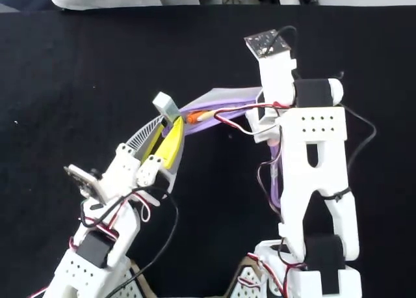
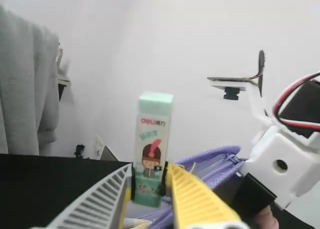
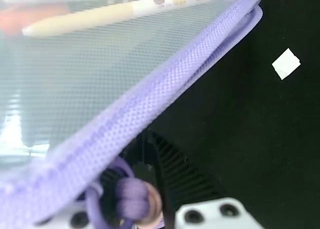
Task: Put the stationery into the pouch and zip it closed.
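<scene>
Two grippers are at work over the black surface, and both are mine. My left gripper is clamped on the eraser, a mint-green block in a printed sleeve. It stands upright between my grey ribbed finger and my yellow finger, with its top end sticking well out beyond my fingertips. The eraser is just beside the open edge of the pouch and not inside it.

My right gripper is closed on the pouch and holds it up off the surface, tilted, with part of it hanging down under my right arm. The pouch is purple with see-through mesh sides. Through the mesh I see a cream pen and a separate orange item lying inside. A purple zip cord hangs close to my right gripper. A small white scrap lies on the surface, well apart from the pouch.
</scene>
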Controlling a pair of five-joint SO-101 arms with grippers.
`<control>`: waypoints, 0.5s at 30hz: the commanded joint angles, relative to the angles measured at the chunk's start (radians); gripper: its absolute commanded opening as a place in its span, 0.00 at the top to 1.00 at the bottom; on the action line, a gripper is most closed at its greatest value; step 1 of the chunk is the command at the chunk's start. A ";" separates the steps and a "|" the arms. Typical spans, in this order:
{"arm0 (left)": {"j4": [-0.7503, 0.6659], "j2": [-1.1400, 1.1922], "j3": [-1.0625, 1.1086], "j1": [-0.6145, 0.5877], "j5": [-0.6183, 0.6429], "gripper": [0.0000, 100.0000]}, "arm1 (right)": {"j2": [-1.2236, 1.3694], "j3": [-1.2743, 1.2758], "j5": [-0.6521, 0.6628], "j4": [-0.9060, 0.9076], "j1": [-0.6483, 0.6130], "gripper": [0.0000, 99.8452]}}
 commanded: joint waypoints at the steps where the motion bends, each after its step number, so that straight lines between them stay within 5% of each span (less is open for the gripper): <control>1: -0.026 -0.002 0.022 0.013 -0.008 0.97 | -0.022 -0.018 -0.006 -0.018 0.000 0.99; 15: 0.163 0.000 0.022 0.096 -0.439 0.95 | -0.022 -0.028 -0.008 -0.011 0.000 0.99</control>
